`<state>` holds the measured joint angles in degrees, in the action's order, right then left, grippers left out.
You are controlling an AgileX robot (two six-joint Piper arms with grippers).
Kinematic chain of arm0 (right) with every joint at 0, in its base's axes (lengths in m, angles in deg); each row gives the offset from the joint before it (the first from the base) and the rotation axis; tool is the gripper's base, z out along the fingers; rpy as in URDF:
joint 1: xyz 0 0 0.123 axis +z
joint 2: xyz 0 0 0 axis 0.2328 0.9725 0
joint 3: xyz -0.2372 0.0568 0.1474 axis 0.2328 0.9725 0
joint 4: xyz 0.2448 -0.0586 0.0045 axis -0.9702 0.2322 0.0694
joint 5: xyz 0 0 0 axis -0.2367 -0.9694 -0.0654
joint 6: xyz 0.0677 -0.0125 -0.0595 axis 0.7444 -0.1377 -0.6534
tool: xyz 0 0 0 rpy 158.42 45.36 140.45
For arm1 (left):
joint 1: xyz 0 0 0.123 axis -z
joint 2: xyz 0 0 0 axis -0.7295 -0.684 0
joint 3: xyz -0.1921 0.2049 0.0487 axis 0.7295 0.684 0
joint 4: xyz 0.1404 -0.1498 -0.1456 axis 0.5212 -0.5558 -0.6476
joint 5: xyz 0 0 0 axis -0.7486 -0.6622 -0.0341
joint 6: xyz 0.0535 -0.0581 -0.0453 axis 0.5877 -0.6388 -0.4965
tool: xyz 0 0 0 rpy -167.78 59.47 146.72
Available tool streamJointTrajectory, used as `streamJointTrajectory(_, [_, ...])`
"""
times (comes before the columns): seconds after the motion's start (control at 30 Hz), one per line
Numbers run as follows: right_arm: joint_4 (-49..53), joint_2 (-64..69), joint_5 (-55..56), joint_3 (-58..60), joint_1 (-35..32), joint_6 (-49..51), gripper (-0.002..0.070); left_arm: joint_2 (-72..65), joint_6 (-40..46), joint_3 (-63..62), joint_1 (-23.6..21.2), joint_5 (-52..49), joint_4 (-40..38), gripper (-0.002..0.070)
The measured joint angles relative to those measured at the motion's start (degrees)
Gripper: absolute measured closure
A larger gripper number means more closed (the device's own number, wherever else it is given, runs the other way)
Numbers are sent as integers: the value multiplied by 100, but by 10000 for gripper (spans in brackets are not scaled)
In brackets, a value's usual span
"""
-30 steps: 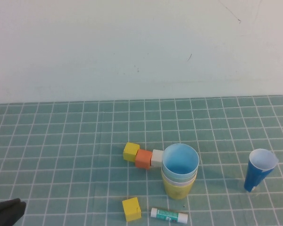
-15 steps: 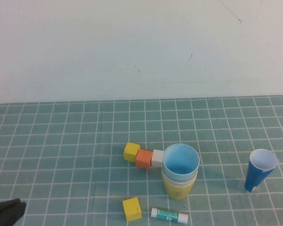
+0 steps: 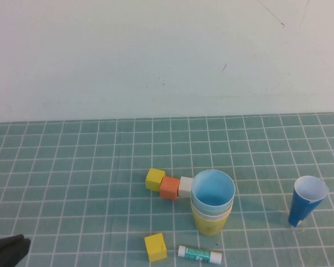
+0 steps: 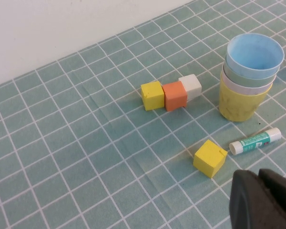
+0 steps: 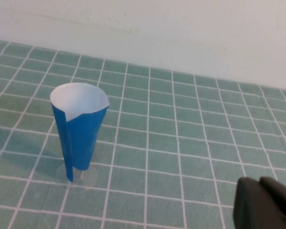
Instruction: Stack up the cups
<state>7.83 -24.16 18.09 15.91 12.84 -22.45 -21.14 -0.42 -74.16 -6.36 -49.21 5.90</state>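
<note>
the four short tapered plastic cups (image 3: 212, 201) stand nested on the green gridded mat (image 3: 72, 167), light blue on top, yellow at the bottom, beside a row of small blocks (image 3: 168, 184). the left gripper (image 4: 264, 200) and the right gripper (image 5: 262, 204) are raised well above the table, both with fingers pressed together, grasping nothing.

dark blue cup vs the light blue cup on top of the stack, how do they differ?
The dark blue cup is taller and narrower; the light blue cup is short and wide. The dark blue cup stands alone and is white inside; the light blue cup is nested in the stack and blue inside. Both stand upright, mouth up.
</note>
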Motion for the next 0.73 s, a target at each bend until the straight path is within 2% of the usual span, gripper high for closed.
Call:
streamJointTrajectory(0.37, [4, 0, 0, 0, 0, 6, 679, 0, 13, 0, 0, 5, 0, 677])
streamJointTrajectory(0.5, [4, 0, 0, 0, 0, 6, 678, 146, 13, 441, -51, 420, -64, 677])
streamJointTrajectory(0.6, [4, 0, 0, 0, 0, 6, 679, 484, 100, 1014, -381, 1023, -126, 677])
streamJointTrajectory(0.73, [13, 0, 0, 0, 0, 6, 678, 1157, 166, 1845, -1205, 2230, -268, 677])
